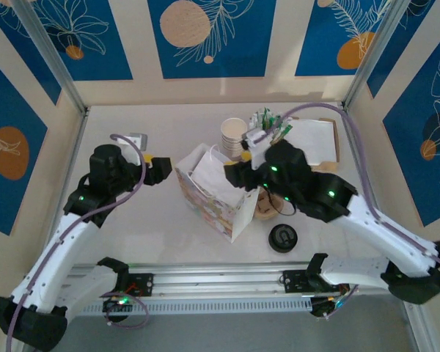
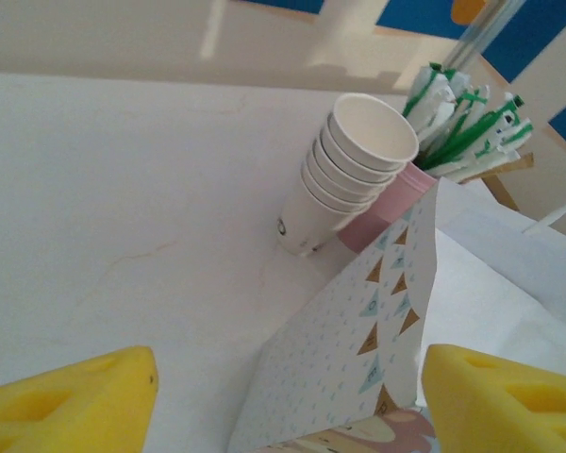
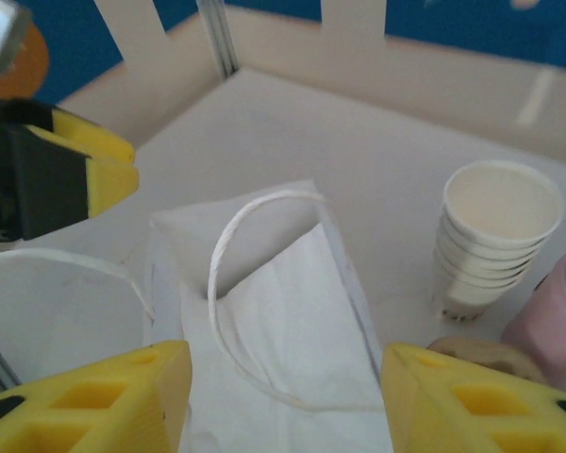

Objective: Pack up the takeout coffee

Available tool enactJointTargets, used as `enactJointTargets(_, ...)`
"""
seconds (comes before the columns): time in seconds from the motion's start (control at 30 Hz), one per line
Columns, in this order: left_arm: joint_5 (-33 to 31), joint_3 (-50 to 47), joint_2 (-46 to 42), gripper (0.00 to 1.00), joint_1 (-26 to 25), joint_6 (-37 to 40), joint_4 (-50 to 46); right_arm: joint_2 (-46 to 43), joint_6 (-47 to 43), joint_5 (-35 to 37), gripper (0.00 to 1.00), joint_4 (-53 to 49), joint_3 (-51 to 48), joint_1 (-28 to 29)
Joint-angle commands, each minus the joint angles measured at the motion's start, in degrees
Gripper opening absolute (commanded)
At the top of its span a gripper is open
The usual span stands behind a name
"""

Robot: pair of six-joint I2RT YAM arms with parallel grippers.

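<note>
Currently on table: a paper bag (image 1: 209,187) stands open-mouthed at the centre, between the two arms.
Bag detail: white inside, patterned outside; a white loop handle (image 3: 226,283) arches over the mouth.
Left gripper (image 1: 161,169): just beside the bag's left side; jaws apart. In the left wrist view a corner edge of the bag rises between the yellow fingers (image 2: 75,401), pinched by neither.
Right gripper (image 1: 235,174): above the bag's right side; jaws apart, nothing clamped. The handle loop lies below and between its fingers (image 3: 481,401).
Cup stack (image 1: 233,137): nested white paper cups, upright, behind the bag.
Pink holder (image 2: 382,212): touching the cup stack, filled with green-and-white wrapped sticks (image 2: 457,113).
Black lid (image 1: 283,238): flat on the table, near the bag's right front.
Brown round item (image 1: 268,205): just right of the bag, partly under the right arm; identity cannot be told.
</note>
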Motion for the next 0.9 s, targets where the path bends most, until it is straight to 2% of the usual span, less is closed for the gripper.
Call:
enactJointTargets(0.0,-7.01,-1.82,-4.34,0.79,0.39,1.27,1.87,-7.48,-7.02,4.9,0.58,8.33,-5.21,-0.25)
enactJointTargets(0.07,-11.04,-2.9,-5.88,0.87,0.39,0.95,2.61,-11.56,-9.79,6.41,0.6,11.4,-9.53,-1.26)
enactJointTargets(0.1,-13.54,-3.52,-6.39,0.98,0.37,0.48,3.04,-13.7,-11.64,6.6,0.61,13.11,-12.09,-2.17)
enactJointTargets(0.23,-23.68,-3.69,-5.9,1.0,0.34,-0.2,1.71,-20.58,-17.22,7.59,0.69,21.44,-22.14,-7.34)
enactJointTargets(0.33,-32.88,-3.35,-4.63,1.0,0.39,-1.67,-0.17,-24.21,-20.46,6.06,0.7,29.4,-31.38,-14.64)
enactJointTargets(0.4,-35.48,-3.76,-3.74,1.0,0.39,-0.21,0.05,-25.27,-19.58,3.69,0.75,34.4,-37.61,-21.53)
enactJointTargets(0.47,-35.38,-4.59,-2.73,1.0,0.41,2.49,1.69,-24.86,-16.34,-0.06,0.77,38.23,-42.66,-28.94)
enactJointTargets(0.6,-39.29,-8.8,-0.84,1.0,0.5,3.95,7.17,-21.4,-7.46,-9.21,0.77,44.79,-50.9,-44.01)
enactJointTargets(0.67,-40.47,-12.0,0.06,1.0,0.56,4.95,11.6,-19.04,-5.18,-12.55,0.77,48.11,-53.78,-49.37)
enactJointTargets(0.77,-43.89,-16.82,1.83,1.0,0.77,3.78,17.99,-13.85,-2.75,-14.63,0.77,53.21,-57.16,-54.94)
enactJointTargets(0.87,-46.72,-20.53,4.61,1.0,1.15,1.46,22.7,-7.13,-3.54,-14.85,0.77,59.78,-59.51,-56.03)
